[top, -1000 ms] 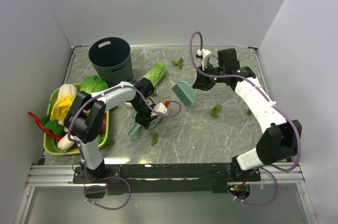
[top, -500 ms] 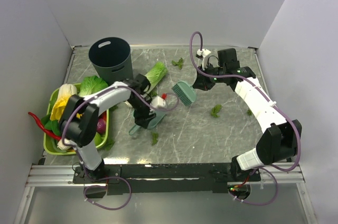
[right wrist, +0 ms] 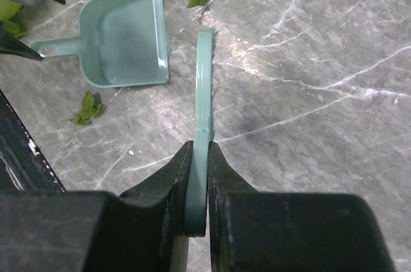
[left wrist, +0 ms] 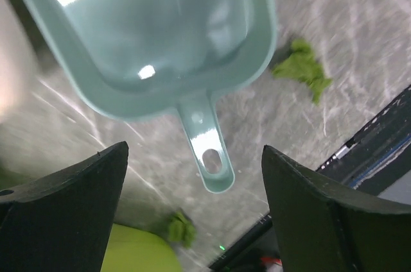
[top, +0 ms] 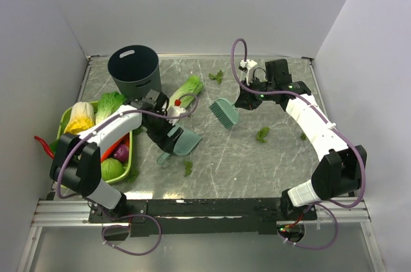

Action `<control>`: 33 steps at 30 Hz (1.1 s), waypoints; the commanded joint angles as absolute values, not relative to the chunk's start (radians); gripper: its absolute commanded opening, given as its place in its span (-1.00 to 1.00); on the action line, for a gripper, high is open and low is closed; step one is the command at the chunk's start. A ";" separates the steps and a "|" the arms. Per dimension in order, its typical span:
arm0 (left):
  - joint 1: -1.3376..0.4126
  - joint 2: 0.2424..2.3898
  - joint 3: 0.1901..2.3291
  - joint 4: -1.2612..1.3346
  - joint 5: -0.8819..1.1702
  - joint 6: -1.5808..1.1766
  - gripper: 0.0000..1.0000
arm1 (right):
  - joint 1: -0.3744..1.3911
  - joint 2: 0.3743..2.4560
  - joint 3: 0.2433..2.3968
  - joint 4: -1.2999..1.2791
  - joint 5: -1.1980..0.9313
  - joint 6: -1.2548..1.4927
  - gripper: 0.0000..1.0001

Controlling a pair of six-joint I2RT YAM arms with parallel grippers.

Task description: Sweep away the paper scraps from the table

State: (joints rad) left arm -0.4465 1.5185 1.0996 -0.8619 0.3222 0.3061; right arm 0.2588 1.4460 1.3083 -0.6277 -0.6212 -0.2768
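The teal dustpan (top: 182, 142) lies flat on the table (top: 244, 156), its handle (left wrist: 209, 150) pointing left and a little to the front. My left gripper (top: 166, 137) hovers just above that handle, open, with nothing between its fingers (left wrist: 70, 208). My right gripper (top: 240, 101) is shut on the handle of the teal hand brush (top: 224, 113), held bristles-down over the table's middle. Paper scraps lie scattered: one at the back (top: 217, 77), one right of the brush (top: 262, 134), one in front of the dustpan (top: 188, 168). In the left wrist view, one scrap (left wrist: 302, 70) lies beside the pan.
A dark round bin (top: 133, 70) stands at the back left. A long pale-green cabbage (top: 187, 89) lies between bin and brush. The lime-green tray (top: 131, 160) of vegetables sits at the left edge. White walls close in the table on three sides.
My left gripper has opened; the dustpan still rests on the table. The left arm has drawn back toward the left. The right arm and brush have not moved.
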 commanded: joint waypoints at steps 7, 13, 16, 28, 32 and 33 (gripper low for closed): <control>-0.495 1.594 1.063 -0.894 0.249 0.222 0.72 | 0.253 1.419 1.305 -0.584 -0.629 -0.273 -1.00; -0.522 1.635 1.049 -0.859 0.241 0.216 0.54 | 0.250 1.408 1.282 -0.583 -0.624 -0.276 -1.00; -0.525 1.654 1.055 -0.854 0.232 0.210 0.48 | 0.252 1.410 1.284 -0.583 -0.624 -0.276 -1.00; -0.526 1.646 1.039 -0.836 0.227 0.254 0.17 | 0.252 1.453 1.321 -0.577 -0.632 -0.272 -1.00; -0.526 1.672 1.052 -0.857 0.250 0.284 -0.03 | 0.252 1.457 1.338 -0.589 -0.624 -0.271 -1.00; -0.526 1.672 1.057 -0.861 0.256 0.287 -0.11 | 0.253 1.454 1.338 -0.595 -0.621 -0.276 -1.00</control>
